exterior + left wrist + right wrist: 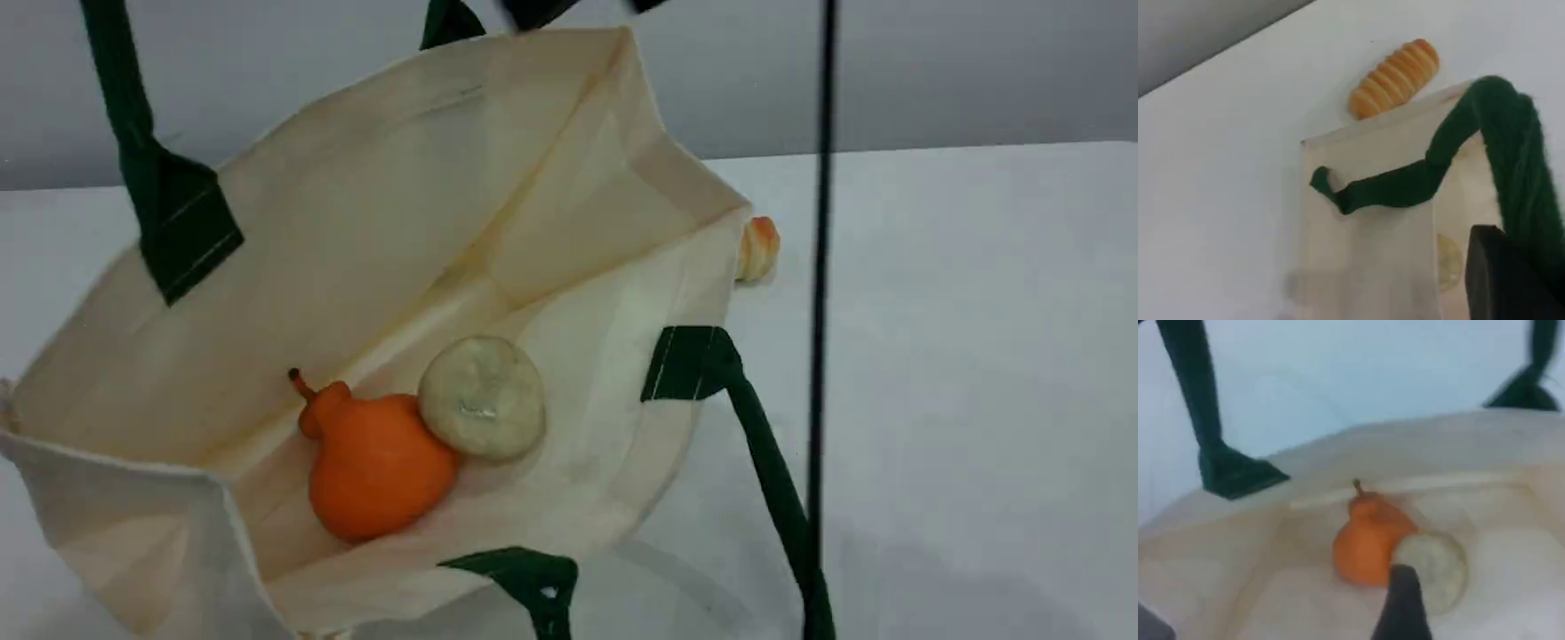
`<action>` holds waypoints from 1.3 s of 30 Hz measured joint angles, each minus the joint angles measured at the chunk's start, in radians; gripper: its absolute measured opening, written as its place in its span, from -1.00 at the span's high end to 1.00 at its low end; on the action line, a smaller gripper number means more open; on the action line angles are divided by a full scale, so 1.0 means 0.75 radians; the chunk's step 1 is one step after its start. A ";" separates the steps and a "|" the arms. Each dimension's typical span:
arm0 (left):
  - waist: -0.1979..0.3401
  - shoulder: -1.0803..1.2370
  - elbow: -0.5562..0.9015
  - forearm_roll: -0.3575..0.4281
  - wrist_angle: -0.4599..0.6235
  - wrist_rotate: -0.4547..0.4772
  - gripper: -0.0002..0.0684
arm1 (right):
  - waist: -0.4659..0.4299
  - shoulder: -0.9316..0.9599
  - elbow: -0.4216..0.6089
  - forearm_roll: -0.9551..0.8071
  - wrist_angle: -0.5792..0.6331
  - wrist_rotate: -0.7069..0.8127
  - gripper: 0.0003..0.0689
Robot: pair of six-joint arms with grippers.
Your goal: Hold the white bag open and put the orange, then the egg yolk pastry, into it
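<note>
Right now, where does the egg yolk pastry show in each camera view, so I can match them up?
Scene view: the egg yolk pastry lies inside the white bag, low centre, touching the orange on the orange's right.
Left wrist view: only part of a pale round shape shows in the bag's open mouth, lower right; probably the pastry.
Right wrist view: lower centre-right, just behind the right gripper's fingertip.
Shared landmark: the bag's dark green handles.

Even, soft light fills all views; both wrist views are blurred, and faint shadows lie on the white bench (978,356).
</note>
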 joint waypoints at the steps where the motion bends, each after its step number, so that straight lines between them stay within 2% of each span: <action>1: 0.000 0.005 0.000 0.002 0.000 0.000 0.77 | -0.023 -0.016 0.000 -0.001 0.026 0.012 -0.46; 5: 0.000 0.051 0.000 0.030 -0.003 0.000 0.77 | -0.085 -0.062 0.000 -0.007 0.120 0.031 -0.46; 14: 0.001 0.151 0.001 0.033 -0.042 0.000 0.77 | -0.084 -0.082 0.000 -0.030 0.164 0.050 -0.46; 21: 0.001 0.200 0.001 0.135 -0.045 -0.006 0.77 | -0.084 -0.080 0.000 -0.070 0.190 0.063 -0.46; 28: 0.001 0.279 0.001 0.117 -0.055 -0.006 0.76 | -0.084 -0.080 0.000 -0.084 0.189 0.062 -0.46; 34: 0.001 0.355 0.001 0.047 -0.058 -0.006 0.71 | -0.084 -0.080 0.000 -0.092 0.188 0.061 -0.46; 39: 0.001 0.381 0.001 0.063 -0.044 -0.004 0.50 | -0.084 -0.080 0.000 -0.097 0.188 0.061 -0.46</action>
